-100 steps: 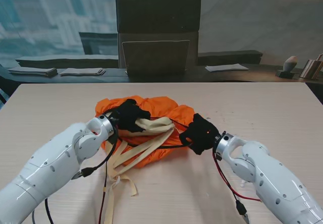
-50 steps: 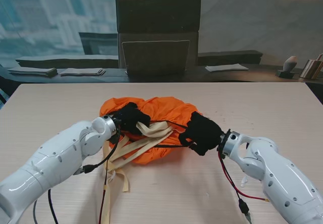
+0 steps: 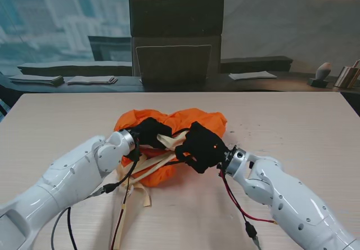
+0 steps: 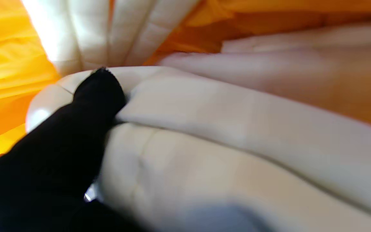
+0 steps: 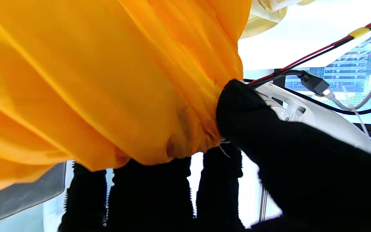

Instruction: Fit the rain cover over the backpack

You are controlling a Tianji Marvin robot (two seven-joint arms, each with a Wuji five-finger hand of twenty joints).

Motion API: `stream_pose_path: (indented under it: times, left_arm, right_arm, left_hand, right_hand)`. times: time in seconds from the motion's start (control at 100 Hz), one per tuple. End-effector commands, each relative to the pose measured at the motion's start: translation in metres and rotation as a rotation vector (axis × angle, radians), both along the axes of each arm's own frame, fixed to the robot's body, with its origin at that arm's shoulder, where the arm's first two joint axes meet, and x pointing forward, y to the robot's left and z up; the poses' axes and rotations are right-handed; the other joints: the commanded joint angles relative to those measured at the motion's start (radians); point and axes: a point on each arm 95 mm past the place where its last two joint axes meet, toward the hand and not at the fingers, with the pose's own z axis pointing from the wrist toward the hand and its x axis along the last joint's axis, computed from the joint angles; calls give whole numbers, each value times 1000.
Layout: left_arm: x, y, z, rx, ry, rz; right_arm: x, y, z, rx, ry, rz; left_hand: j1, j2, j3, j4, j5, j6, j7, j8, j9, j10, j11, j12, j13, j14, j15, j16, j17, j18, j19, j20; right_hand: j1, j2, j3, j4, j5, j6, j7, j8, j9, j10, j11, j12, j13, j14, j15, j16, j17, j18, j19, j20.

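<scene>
A: Orange rain cover of thin crumpled fabric (image 3: pixel 188 120) lies bunched over the cream backpack with padded straps (image 3: pixel 169 143), near the middle of the pale wooden worktop (image 3: pixel 304 120). Cover sits on the far side of the pack; cream webbing straps (image 3: pixel 135 196) trail out toward me, uncovered.

B: Right hand?

A: Black-gloved right hand (image 3: pixel 203 147) is closed on the cover's gathered hem. The wrist view shows the orange fabric (image 5: pixel 108 80) pinched between thumb and fingers (image 5: pixel 150 193), pulled taut into pleats.

B: Left hand?

A: Black-gloved left hand (image 3: pixel 151 133) rests on the pack just left of the right one, the two nearly touching. Its wrist view shows one dark fingertip (image 4: pixel 98 93) pressed against a cream padded strap (image 4: pixel 221 129), orange fabric beside it. Whether it grips anything, I cannot tell.

B: Surroundings?

A: Dark upholstered chair (image 3: pixel 176 36) stands beyond the far edge. Red and black cables (image 3: pixel 239 205) hang from the right wrist.
</scene>
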Motion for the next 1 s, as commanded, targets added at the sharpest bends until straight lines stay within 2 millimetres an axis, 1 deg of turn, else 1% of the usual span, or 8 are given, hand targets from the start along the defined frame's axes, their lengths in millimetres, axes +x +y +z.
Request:
stream_pose_path:
  times: [0.0,0.09,0.22,0.33,0.68,0.79,0.84,0.99]
  left_arm:
    - [-10,-7,-10,23,57,-52]
    - [-19,-4,-3,36,86,-77]
    - [-37,7,13,83,209,-101]
    - [-50,15,27,65,169,-77]
    - [-105,40,61,117,-96,6]
    - [-118,39,65,136,-187,-25]
    - [-122,36,67,152,-210,-51]
    - [-128,31,62,248,-204,-109]
  right_arm:
    - [-1,5,-6,-32,42,0]
    - [1,1,-11,-50,24,-12]
    - [2,-6,-18,-43,40,-40]
    - [4,-12,-23,-55,42,-62]
    - [4,-30,-42,-90,65,-114]
    - [5,-30,-46,-105,67,-123]
    - [6,-29,-46,-104,63,-131]
    - [8,-29,-47,-97,54,-149]
  left_hand:
    - [-10,28,-80,-24,-35,-4,-40,-48,-116,3,48,-177,1,52,-31,-33,19,15,78,36]
    - [-156,90,-67,-19,-140,82,-261,-105,-316,33,-24,-292,-145,73,-117,-61,2,20,50,23]
    - [-171,142,-294,-25,-482,111,-532,-299,-718,62,-164,-399,-463,82,-292,-148,-72,-4,-34,-22]
    - [-182,175,-368,-34,-562,112,-559,-341,-813,64,-180,-403,-520,84,-318,-153,-84,-16,-6,-4]
    - [-157,255,-523,-20,-543,85,-397,-106,-752,34,-70,-256,-474,85,-177,-32,-92,1,56,30]
    - [-132,227,-510,-13,-378,62,-361,-100,-654,35,-33,-240,-406,87,-119,-6,-70,12,80,47]
    - [-166,199,-402,-25,-286,27,-291,-36,-520,3,47,-153,-320,79,-27,67,-55,6,141,72]
    - [-188,184,-331,-39,-62,-21,-138,75,-206,-40,240,-10,-55,89,227,214,60,-33,419,226]
  right_hand:
    - [28,5,70,3,-12,-41,41,15,-1,58,27,18,36,-34,34,15,-15,7,21,19]
    - [17,5,72,4,-8,-52,39,11,10,47,27,11,51,-41,32,8,-2,11,27,22]
    - [21,6,67,4,-9,-49,38,9,8,51,25,8,46,-38,27,5,-9,14,22,20]
    - [20,10,61,5,-8,-54,36,5,4,52,20,4,47,-42,24,1,-13,15,20,20]
    - [23,16,48,10,-3,-54,35,-10,12,47,12,-9,50,-49,10,-8,-16,24,15,18]
    - [20,16,49,10,-8,-55,37,-9,9,47,12,-9,49,-48,8,-10,-17,23,14,18]
    - [21,16,50,10,-7,-55,38,-8,8,46,13,-8,50,-48,7,-11,-18,22,13,17]
    - [22,16,50,10,-8,-52,39,-8,8,49,17,-7,49,-46,10,-10,-24,23,15,18]
